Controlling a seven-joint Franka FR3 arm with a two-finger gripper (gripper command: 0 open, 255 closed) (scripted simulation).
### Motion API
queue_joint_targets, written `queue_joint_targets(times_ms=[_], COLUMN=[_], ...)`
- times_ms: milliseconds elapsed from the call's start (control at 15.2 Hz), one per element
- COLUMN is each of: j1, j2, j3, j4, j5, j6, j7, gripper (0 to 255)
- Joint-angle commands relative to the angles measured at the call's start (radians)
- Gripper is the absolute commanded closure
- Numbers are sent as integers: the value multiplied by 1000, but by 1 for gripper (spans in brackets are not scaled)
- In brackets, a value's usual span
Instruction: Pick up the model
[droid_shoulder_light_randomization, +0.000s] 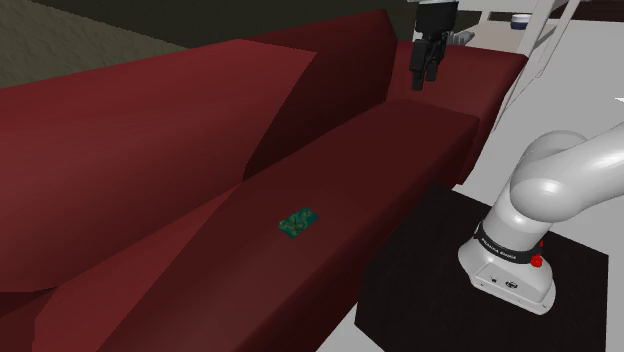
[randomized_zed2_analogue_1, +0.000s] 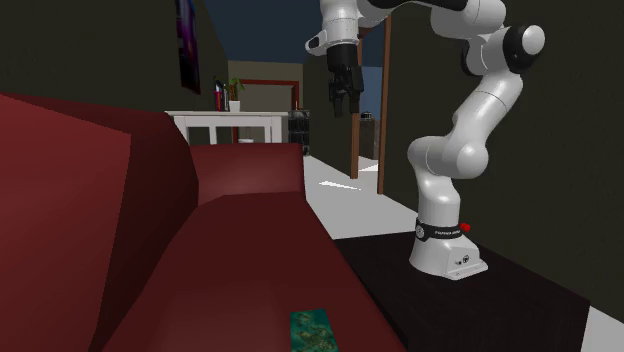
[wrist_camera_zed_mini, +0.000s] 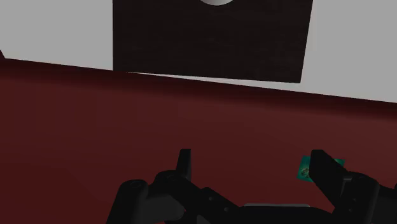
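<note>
**End effector (droid_shoulder_light_randomization: 425, 80) hanging open, model (droid_shoulder_light_randomization: 298, 221) not yet touched**

End effector and model are sitting well apart. The end effector is hovering high over the far end of the sofa (droid_shoulder_light_randomization: 150, 130). In the wrist view we are seeing its two black fingers (wrist_camera_zed_mini: 184, 162) spread wide, with nothing between them. We are judging the task as barely begun: nothing is gripped, and the approach, descent, closing and lift are all lying ahead.

Reading the shoulder view from its left, we are meeting the sofa first. It is showing as a dark red, matte mass built of big flat facets with hard edges, and we are finding no weave or seams on it.

Near the middle of its long seat the model is lying flat. It is a small, thin green rectangle with a mottled, lighter-speckled face, looking stiff like a card or a little board. We are expecting so low a piece to be offering little edge to pinch against the seat.

Farther right, the stand (droid_shoulder_light_randomization: 420, 290) is showing as a black box with a dull, finely grained top. On it the arm (droid_shoulder_light_randomization: 560, 180) is rising, its white shells smooth and glossy.
</note>
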Motion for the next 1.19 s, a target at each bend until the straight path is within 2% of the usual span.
queue_joint_targets(times_ms=[0,528,1122], j1=[0,19,36], j2=[0,64,269], j3=[0,172,360], j4=[0,-112,-127], j5=[0,113,203], j6=[0,157,363], j7=[0,257,538], gripper=[0,0,0])
